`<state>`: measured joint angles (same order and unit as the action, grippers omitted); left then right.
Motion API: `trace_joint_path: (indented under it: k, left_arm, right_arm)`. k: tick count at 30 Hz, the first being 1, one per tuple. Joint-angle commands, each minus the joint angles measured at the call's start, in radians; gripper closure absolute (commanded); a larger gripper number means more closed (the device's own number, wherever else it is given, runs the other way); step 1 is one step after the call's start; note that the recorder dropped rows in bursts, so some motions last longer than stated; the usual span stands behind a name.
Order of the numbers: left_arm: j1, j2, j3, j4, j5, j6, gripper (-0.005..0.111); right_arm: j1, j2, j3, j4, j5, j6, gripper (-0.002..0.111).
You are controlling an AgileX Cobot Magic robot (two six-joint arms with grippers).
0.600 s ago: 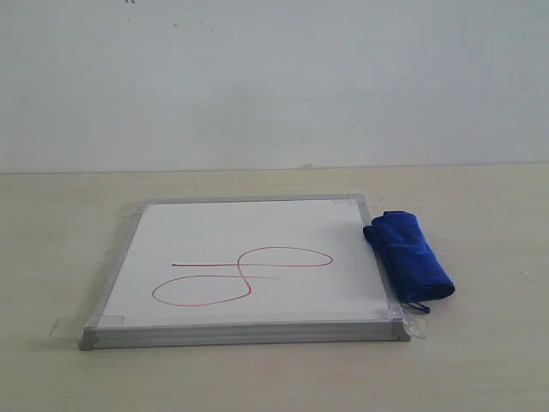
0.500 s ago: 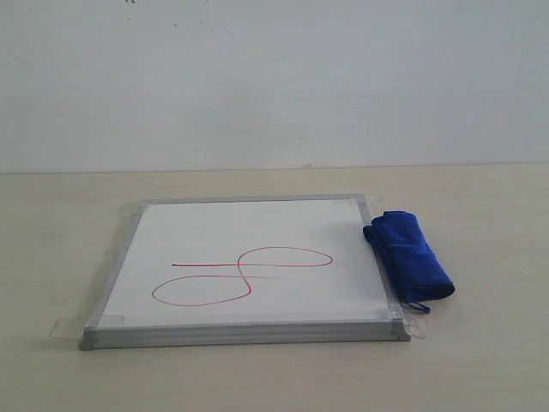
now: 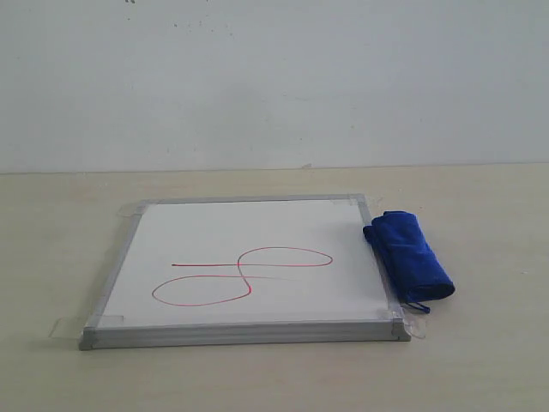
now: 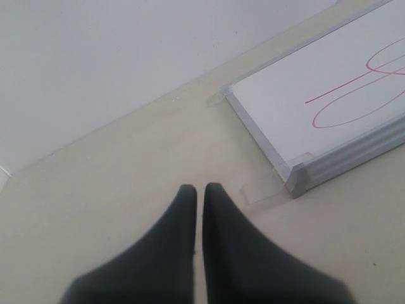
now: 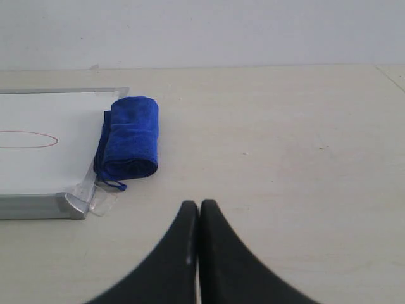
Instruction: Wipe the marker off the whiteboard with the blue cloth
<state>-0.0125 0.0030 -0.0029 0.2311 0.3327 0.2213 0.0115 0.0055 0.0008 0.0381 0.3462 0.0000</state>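
The whiteboard point(image 3: 249, 230) lies flat on the table with a silver-grey frame and clear tape at its corners. A thin red marker line point(image 3: 243, 275) loops across its lower middle. The rolled blue cloth point(image 3: 409, 255) rests against the board's right edge, its small loop at the near end. Neither gripper shows in the exterior view. My left gripper point(image 4: 200, 188) is shut and empty over bare table, short of the board's corner point(image 4: 297, 177). My right gripper point(image 5: 199, 204) is shut and empty, with the blue cloth point(image 5: 130, 136) a way off beyond it.
The beige table point(image 3: 480, 343) runs back to a plain white wall point(image 3: 274, 77). Clear tape tabs point(image 3: 64, 327) stick out from the board's corners onto the table. Nothing else stands on the table.
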Motion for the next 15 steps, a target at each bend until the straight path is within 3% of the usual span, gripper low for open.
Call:
trace_joint_path:
  k: [1, 10, 15]
  left_arm:
    - [0.002, -0.003, 0.003, -0.002, -0.003, 0.005, 0.103]
    - [0.002, -0.003, 0.003, -0.002, -0.003, 0.005, 0.103]
    - [0.002, -0.003, 0.003, -0.002, -0.003, 0.005, 0.103]
  right_arm:
    - [-0.002, -0.006, -0.001, -0.001, -0.001, 0.000, 0.108]
    - [-0.002, -0.006, -0.001, 0.000, -0.005, 0.000, 0.108]
    - [-0.002, -0.006, -0.001, -0.006, -0.152, -0.010, 0.108]
